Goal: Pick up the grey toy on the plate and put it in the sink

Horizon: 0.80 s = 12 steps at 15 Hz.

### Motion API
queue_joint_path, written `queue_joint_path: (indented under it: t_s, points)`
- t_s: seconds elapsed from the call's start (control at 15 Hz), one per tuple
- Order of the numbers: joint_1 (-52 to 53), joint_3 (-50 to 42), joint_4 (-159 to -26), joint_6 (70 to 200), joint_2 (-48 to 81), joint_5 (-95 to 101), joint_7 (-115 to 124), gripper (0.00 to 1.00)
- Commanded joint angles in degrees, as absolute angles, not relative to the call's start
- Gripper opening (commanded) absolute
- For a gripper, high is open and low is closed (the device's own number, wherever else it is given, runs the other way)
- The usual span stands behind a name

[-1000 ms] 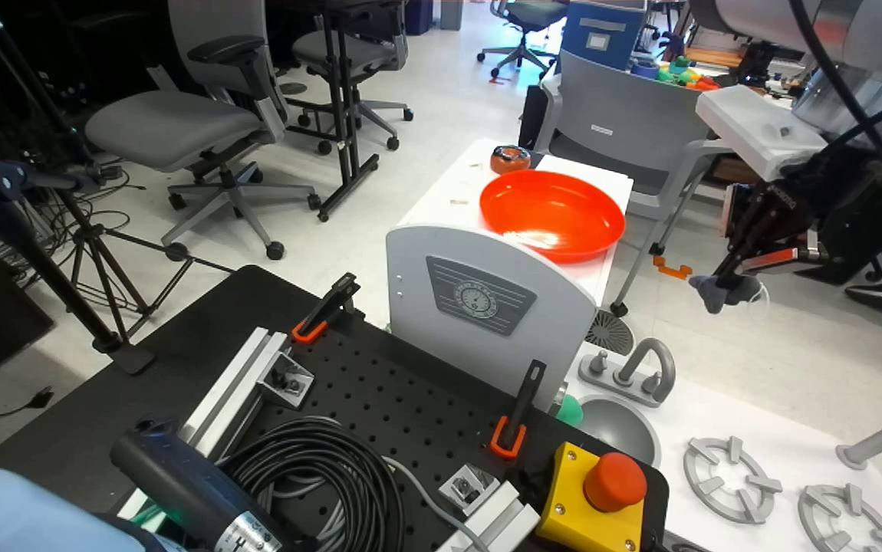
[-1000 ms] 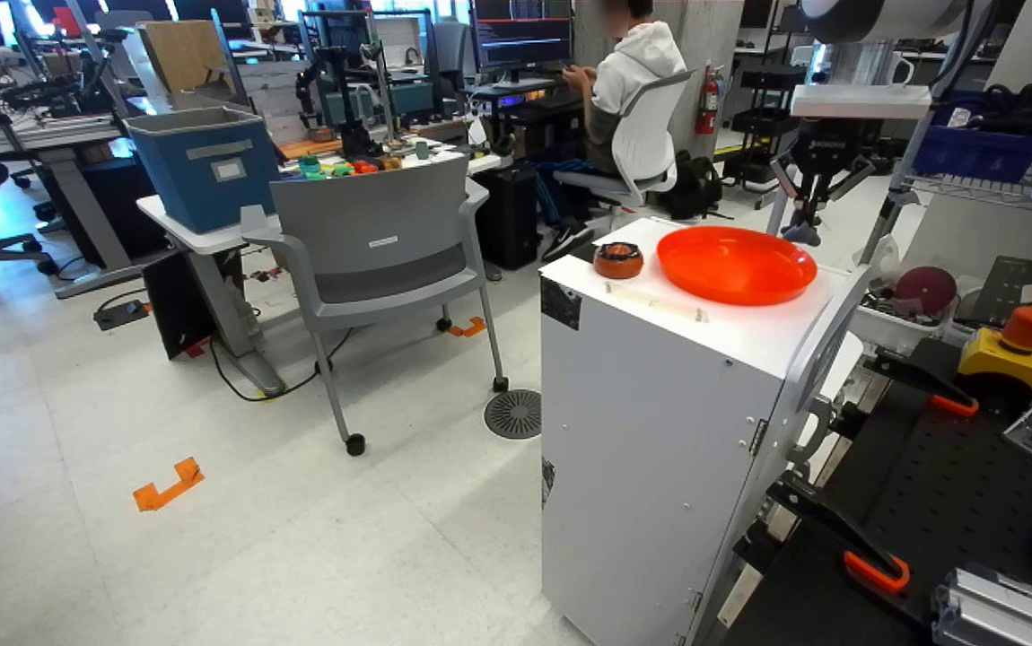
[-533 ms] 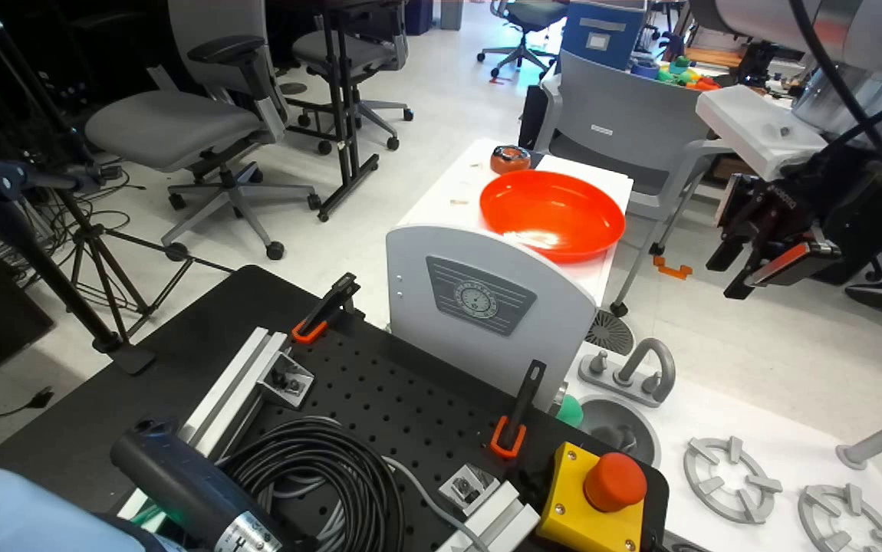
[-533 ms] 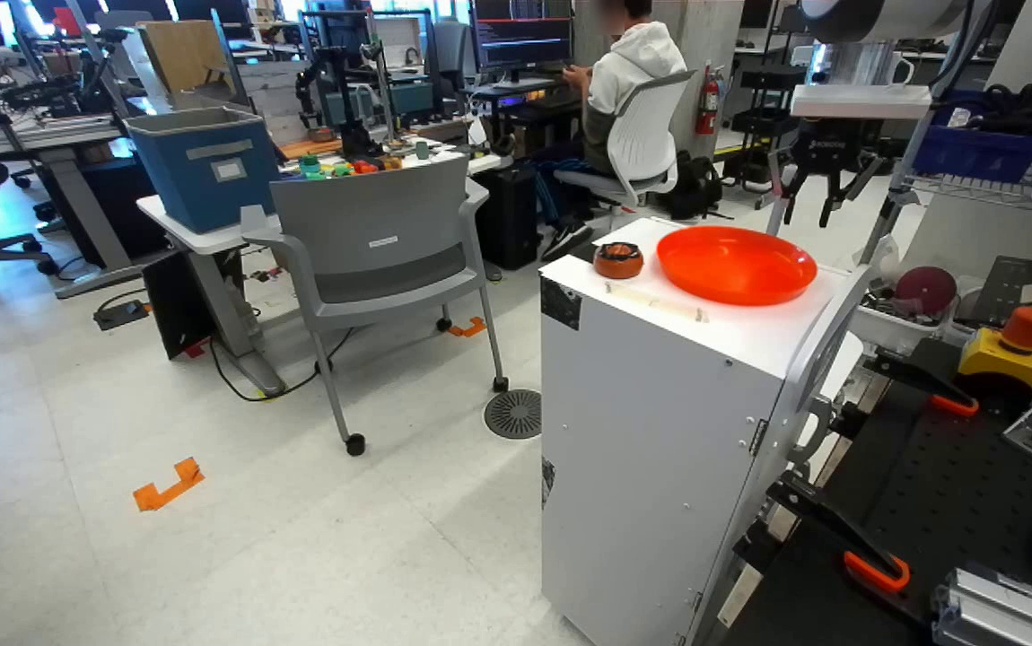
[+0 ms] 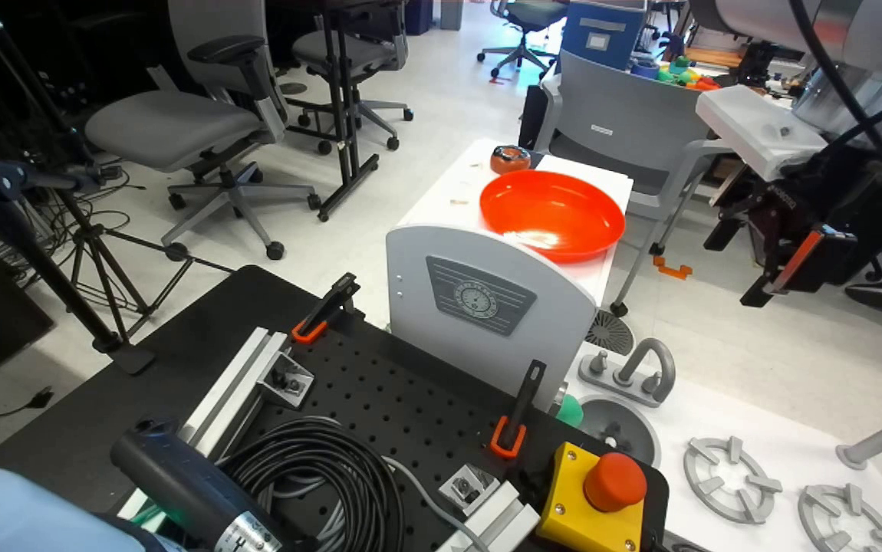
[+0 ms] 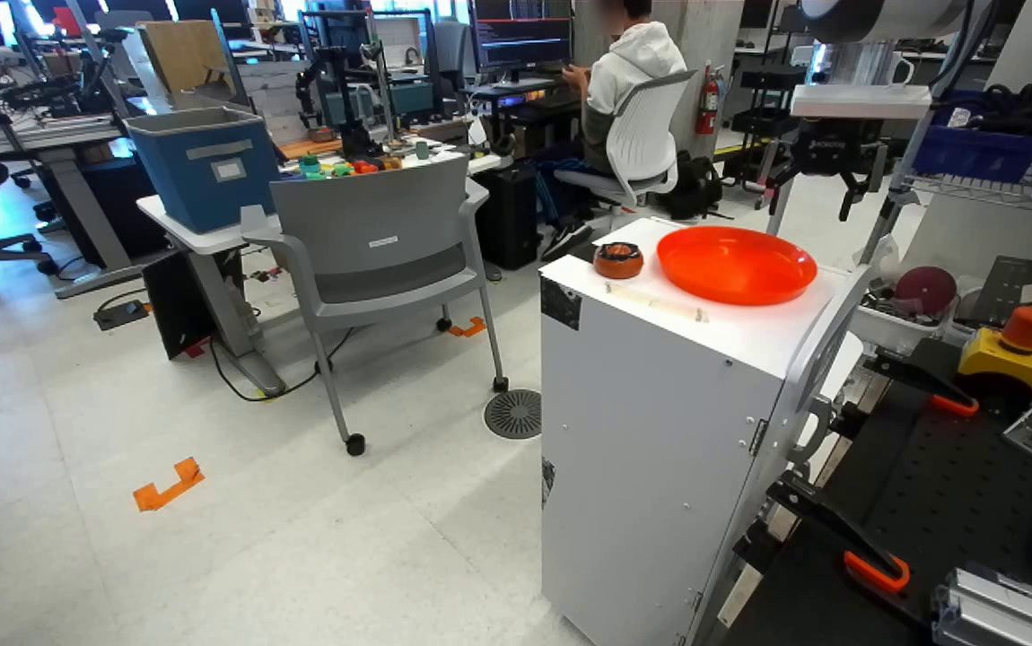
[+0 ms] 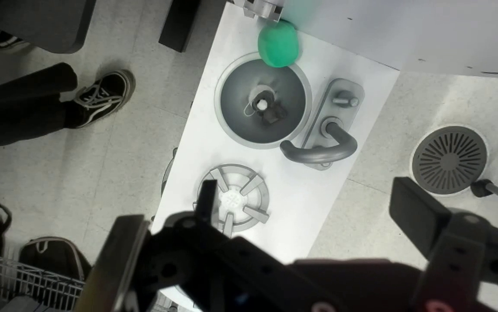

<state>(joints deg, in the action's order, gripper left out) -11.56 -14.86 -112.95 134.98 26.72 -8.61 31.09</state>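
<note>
Smooth white counter (image 7: 201,147) surrounds a round grey sink (image 7: 236,93) holding the lumpy grey toy (image 7: 271,113), black pincer (image 7: 312,204) spread wide

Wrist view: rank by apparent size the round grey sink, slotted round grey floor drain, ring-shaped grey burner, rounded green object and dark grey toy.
1. Round grey sink
2. Slotted round grey floor drain and ring-shaped grey burner: too alike to rank
3. Rounded green object
4. Dark grey toy
</note>
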Motion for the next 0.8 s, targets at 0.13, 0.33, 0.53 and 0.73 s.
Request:
queue_joint_path:
  t_s: [0.13, 0.33, 0.53, 0.73]
  points:
    - [-11.2, -15.0, -114.4, 135.5, 24.9, -9.6, 30.4, 1.0]
    - [-11.2, -14.9, -114.6, 135.4, 24.7, -9.5, 29.8, 1.0]
    - [-10.9, -14.5, -115.7, 136.9, 24.1, -8.7, 27.7, 1.0]
    - [-10.8, -15.0, -113.0, 135.2, 26.6, -8.8, 28.8, 1.0]
